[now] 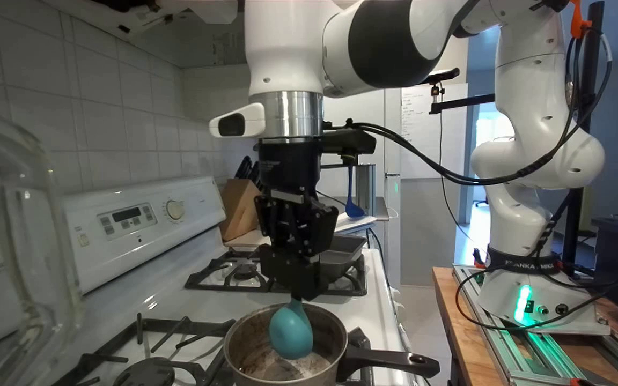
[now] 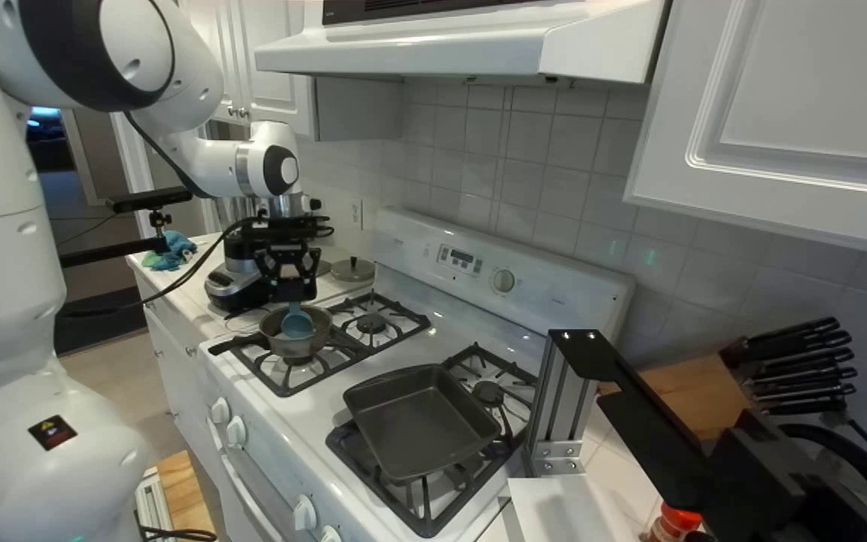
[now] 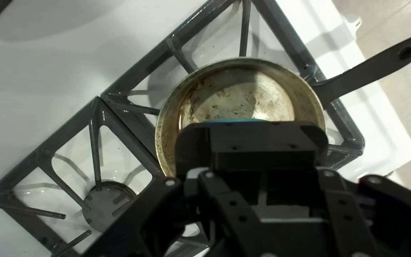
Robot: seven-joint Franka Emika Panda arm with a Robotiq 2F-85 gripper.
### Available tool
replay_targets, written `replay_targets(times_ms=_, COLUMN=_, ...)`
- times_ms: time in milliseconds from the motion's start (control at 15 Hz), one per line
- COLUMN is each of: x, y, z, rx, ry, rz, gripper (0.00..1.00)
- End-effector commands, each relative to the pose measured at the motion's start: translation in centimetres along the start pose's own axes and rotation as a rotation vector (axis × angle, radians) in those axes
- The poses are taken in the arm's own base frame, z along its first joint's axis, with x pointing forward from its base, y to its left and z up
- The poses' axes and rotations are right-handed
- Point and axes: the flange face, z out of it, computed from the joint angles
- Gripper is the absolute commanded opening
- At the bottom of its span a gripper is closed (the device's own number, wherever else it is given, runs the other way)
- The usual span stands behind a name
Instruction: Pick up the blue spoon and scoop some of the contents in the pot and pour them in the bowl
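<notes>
The gripper [image 1: 295, 289] is clamped on the blue spoon [image 1: 291, 331], scoop downward at the mouth of the pot [image 1: 245, 340], its exact height hard to judge.

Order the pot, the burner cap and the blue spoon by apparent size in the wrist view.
Largest: pot
Next: burner cap, partly covered
Smallest: blue spoon, judging by the visible sliver; its whole size cannot be told here.

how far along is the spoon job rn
Done: the teal-blue spoon is picked up, gripped in the pincer. In hand: it hangs scoop-down at the mouth of the saucepan, depth unclear. Left, likely: scooping, then pouring; I can make out neither load nor receiving bowl.
</notes>
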Motion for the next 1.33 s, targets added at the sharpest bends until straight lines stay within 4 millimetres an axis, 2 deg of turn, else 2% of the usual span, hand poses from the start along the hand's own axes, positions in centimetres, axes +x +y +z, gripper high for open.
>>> replay_targets(times_ms=0, x=1.5, y=-0.3, z=0.2, rx=-0.028, ry=-0.057, rz=-0.044, gripper=0.22)
replay_targets(times_ms=400, x=2.8, y=-0.9, z=1.0, rx=-0.071, ry=-0.104, rz=-0.107, gripper=0.22)
replay_targets(times_ms=1267, x=5.0, y=-5.3, z=2.5, rx=-0.226, ry=-0.247, rz=-0.297, gripper=0.22)
